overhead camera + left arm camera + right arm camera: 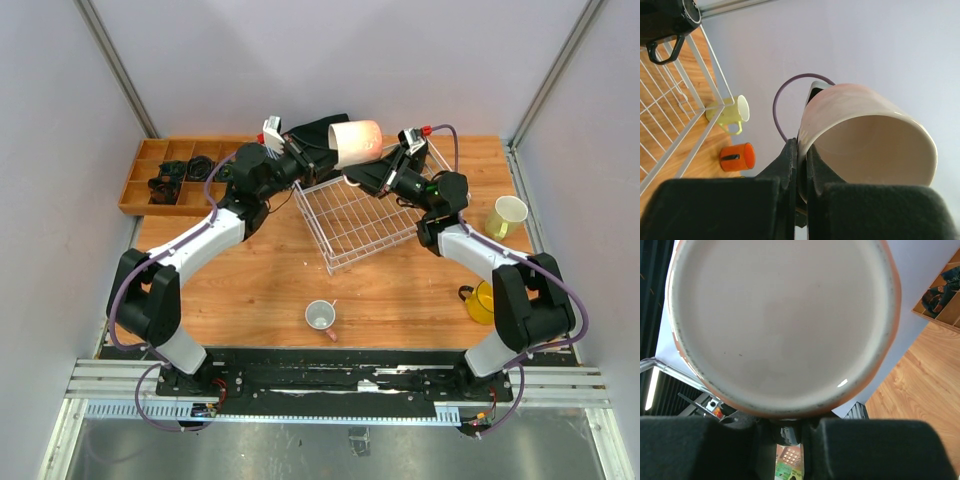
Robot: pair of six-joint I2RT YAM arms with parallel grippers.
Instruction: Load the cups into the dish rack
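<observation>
Our left claw [800, 152] pinches the pink cup [357, 142] over the rack [313, 228]; right claw [787, 432] unclear. We see one black cup [665, 20] inside (more to go).

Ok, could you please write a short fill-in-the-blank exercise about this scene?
1. The mug clamped at its rim by the left gripper is pale ___.
2. The brown wooden tray sits to the ___ of the dish rack.
3. The small dusty pink mug stands on the ___, not in the rack.
Missing words: pink; left; table.
</observation>
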